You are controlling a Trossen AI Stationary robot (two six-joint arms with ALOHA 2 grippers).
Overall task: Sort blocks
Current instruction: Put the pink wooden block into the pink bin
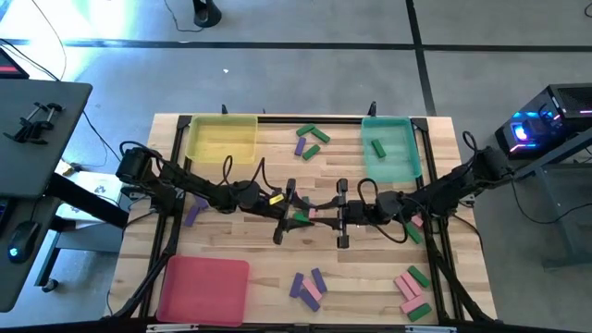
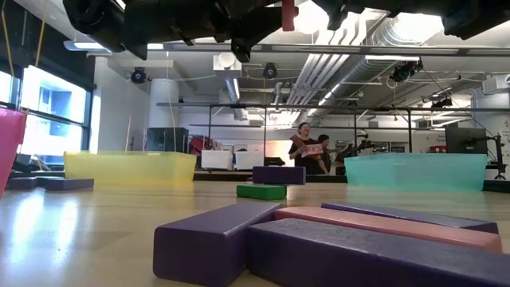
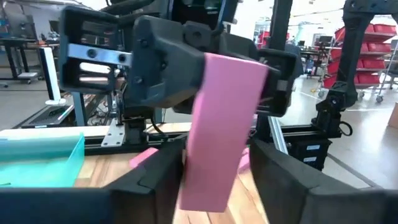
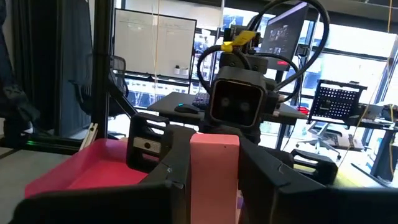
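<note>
Above the table's middle, a pink block [image 1: 314, 213] hangs between my two grippers, which face each other level. My right gripper [image 4: 214, 180] comes from the table's right and is shut on the block. My left gripper [image 3: 214, 183] comes from the left and is open. Its fingers [image 3: 155, 180] stand on either side of the block's lower part, close to its sides. In the low view only the block's lower end [image 2: 288, 14] shows at the top. A green block [image 1: 301, 219] lies flat on the table under the grippers. My right gripper pinches the pink block's two long sides [image 4: 214, 158] between its two fingers. The fingers come level from the table's right side and lie across the block. The block stands nearly upright, slightly tilted, and is lifted clear of the table.
A yellow tray [image 1: 222, 139] stands far left and a teal tray [image 1: 390, 148] with a green block far right. A red tray [image 1: 205, 289] stands near left. Loose blocks lie far middle [image 1: 310, 139], near middle [image 1: 308, 285], near right [image 1: 413, 291] and left [image 1: 191, 215].
</note>
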